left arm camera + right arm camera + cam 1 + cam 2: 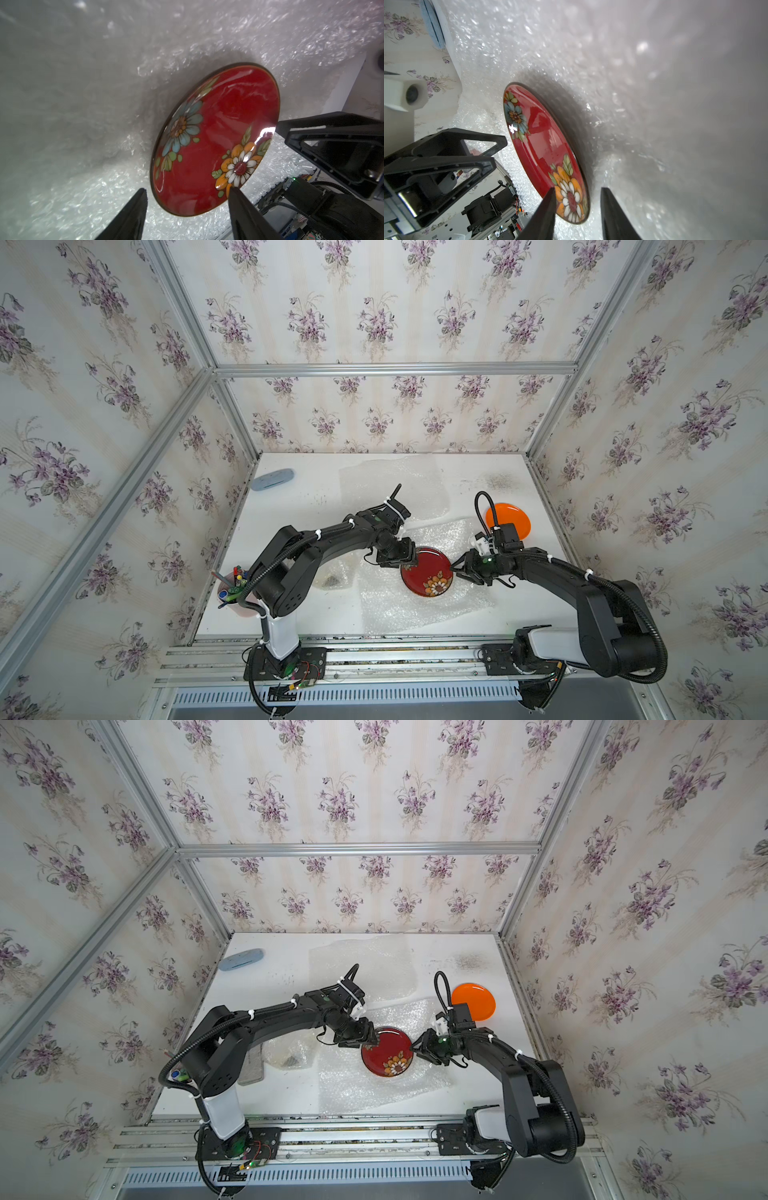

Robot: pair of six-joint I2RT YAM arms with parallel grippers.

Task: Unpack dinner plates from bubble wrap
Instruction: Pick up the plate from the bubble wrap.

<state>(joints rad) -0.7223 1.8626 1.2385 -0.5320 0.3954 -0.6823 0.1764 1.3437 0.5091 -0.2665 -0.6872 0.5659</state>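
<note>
Glossy round plate [427, 572], perhaps ceramic.

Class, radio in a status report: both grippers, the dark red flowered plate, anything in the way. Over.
Left gripper, right gripper open, astride opposite rims of dark red flowered round plate. Plate bare on clear bubble wrap sheet. Nothing in the way.

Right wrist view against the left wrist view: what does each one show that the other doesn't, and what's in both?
Only the right wrist view: the pale blue oval object and the flowered wallpaper. Only the left wrist view: a green light on the right arm. Both: the left pincer open, one tip over the plate's face, one over the bubble wrap; the right pincer, its two tips astride the rim of the dark red flowered plate; and the plate lying on the wrap, its blue flower and orange-and-white flower showing.
</note>
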